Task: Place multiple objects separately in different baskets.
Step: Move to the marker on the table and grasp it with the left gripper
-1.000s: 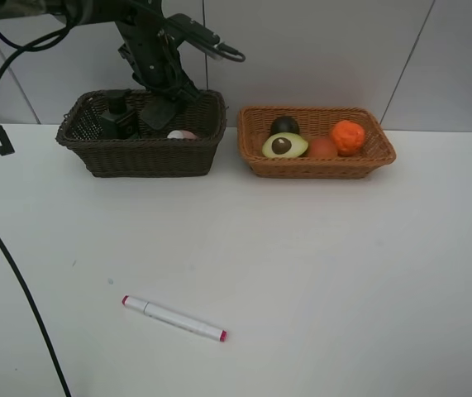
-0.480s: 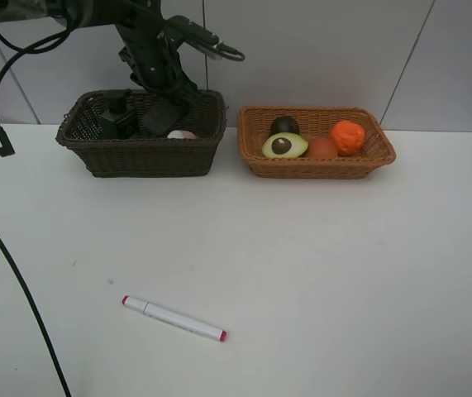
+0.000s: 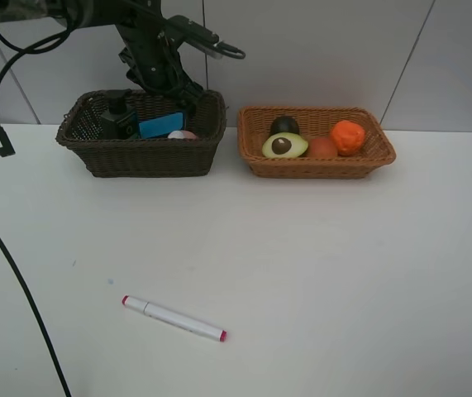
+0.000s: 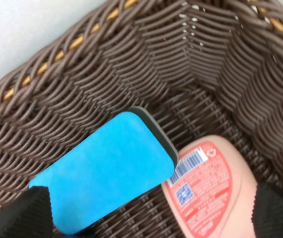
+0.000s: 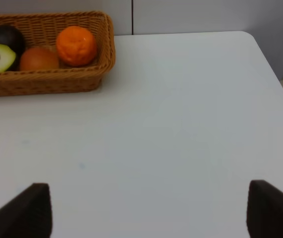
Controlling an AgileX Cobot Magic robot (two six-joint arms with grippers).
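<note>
My left gripper [image 4: 153, 218] is open and empty, just above the inside of the dark brown basket [image 3: 140, 155]; its arm [image 3: 157, 62] reaches down from the back left. Under it lie the black eraser block [image 4: 106, 176], blue face up, and the small pink bottle [image 4: 210, 191], touching it. In the high view the eraser [image 3: 161, 126], pink bottle [image 3: 183, 134] and dark green pump bottle [image 3: 120, 116] sit in this basket. The light basket [image 3: 318, 168] holds the avocado [image 3: 284, 145], mangosteen [image 3: 284, 125], peach [image 3: 322, 148] and orange [image 3: 347, 136]. The marker [image 3: 174, 318] lies on the table. My right gripper [image 5: 151, 213] is open over bare table.
A black cable [image 3: 12, 273] runs down the left side of the white table [image 3: 343, 273]. The two baskets stand side by side at the back against a tiled wall. The right wrist view shows the light basket [image 5: 47, 82] and the table's far right edge.
My left gripper has let go of the eraser, which now lies blue face up in the dark basket. The gripper has not lifted. The marker and fruits have not moved.
</note>
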